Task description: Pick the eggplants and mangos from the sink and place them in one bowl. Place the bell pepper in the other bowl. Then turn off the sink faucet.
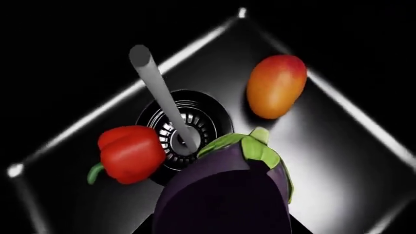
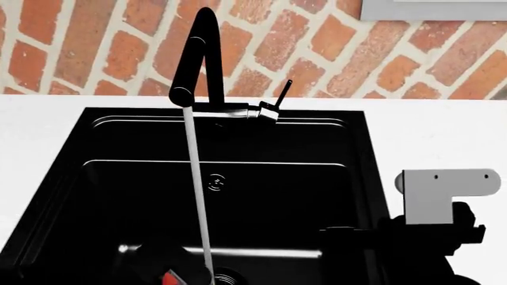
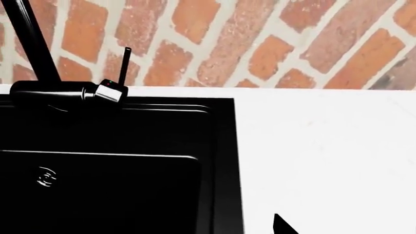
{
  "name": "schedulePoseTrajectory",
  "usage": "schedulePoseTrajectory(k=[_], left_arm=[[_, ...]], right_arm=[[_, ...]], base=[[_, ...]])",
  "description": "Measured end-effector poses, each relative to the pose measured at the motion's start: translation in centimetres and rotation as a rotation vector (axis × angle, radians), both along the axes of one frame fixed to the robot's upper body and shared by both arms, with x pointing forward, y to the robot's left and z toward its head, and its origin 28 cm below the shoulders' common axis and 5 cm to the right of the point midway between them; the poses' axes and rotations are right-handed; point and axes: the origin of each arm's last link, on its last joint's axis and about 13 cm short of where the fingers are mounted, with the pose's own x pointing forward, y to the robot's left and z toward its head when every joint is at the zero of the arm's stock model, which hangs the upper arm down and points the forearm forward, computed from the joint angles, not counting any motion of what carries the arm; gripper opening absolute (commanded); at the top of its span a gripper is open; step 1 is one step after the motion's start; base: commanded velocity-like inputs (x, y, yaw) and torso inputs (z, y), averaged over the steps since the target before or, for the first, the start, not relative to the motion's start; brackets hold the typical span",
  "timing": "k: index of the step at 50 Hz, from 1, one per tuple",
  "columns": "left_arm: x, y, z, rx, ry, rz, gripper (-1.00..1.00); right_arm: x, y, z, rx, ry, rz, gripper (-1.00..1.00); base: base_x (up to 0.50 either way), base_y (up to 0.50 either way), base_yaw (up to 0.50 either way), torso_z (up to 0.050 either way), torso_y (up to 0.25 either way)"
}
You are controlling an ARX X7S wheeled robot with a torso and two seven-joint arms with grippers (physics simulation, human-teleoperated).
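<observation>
The eggplant (image 1: 227, 195) sits very close under the left wrist camera, maybe pinched in the left gripper though I cannot tell, and it could slip back into the sink (image 1: 364, 161) beside the mango (image 1: 276, 86).

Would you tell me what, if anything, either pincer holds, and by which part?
The eggplant fills the left wrist view, probably gripped at its body; the pincer itself is hidden, so uncertain.

We see the faucet (image 2: 198, 53) and its water stream (image 2: 198, 196) blocking the sink's (image 2: 348, 178) left-middle; the basin's right half lies open, and the white counter (image 3: 325, 146) right of it is bare.
</observation>
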Motion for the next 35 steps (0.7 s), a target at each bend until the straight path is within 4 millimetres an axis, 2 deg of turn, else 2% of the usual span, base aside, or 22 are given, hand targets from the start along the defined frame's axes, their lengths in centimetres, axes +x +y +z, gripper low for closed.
schedulePoseTrajectory(k=[12, 20, 29, 35], left_arm=[[-1.2, 1.4, 1.7, -0.060, -0.118, 0.036, -1.00], [-2.0, 2.1, 3.6, -0.110, -0.171, 0.080, -1.00], [-2.7, 2.8, 5.8, -0.145, -0.244, 0.113, -1.00], [-3.2, 3.1, 6.7, -0.148, -0.287, 0.128, -1.00]], right_arm=[[0.0, 0.0, 1.3, -0.023, -0.008, 0.054, 1.00], [0.6, 0.0, 4.2, -0.107, 0.008, 0.147, 1.00], [1.9, 0.5, 7.4, -0.243, 0.108, 0.328, 1.00], [2.8, 1.1, 8.4, -0.334, 0.216, 0.459, 1.00]], base=[[0.00, 0.00, 0.00, 0.000, 0.000], [0.00, 0.00, 0.00, 0.000, 0.001], [0.00, 0.00, 0.00, 0.000, 0.000], [0.00, 0.00, 0.00, 0.000, 0.000]])
